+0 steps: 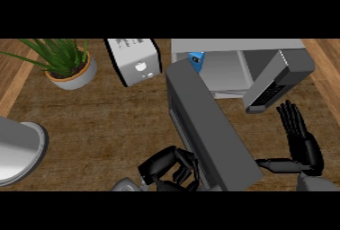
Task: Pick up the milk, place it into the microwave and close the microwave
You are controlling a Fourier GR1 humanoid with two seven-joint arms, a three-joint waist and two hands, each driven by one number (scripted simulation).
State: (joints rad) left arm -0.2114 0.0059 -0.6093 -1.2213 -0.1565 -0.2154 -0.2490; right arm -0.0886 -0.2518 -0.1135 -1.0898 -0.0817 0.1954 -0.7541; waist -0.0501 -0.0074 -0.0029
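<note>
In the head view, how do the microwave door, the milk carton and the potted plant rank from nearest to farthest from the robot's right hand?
From the right hand, at the lower right:
1. Microwave door, open, just left of the hand.
2. Milk carton, inside the microwave, up and to the left.
3. Potted plant, at the far upper left of the counter.

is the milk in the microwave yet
In: the blue milk carton stands inside the microwave cavity, by its left wall, with the door open.

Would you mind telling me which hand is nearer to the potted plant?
Left. The left hand is curled at the counter's lower middle, below and right of the potted plant; the right hand stands open far across, near the right edge.
</note>
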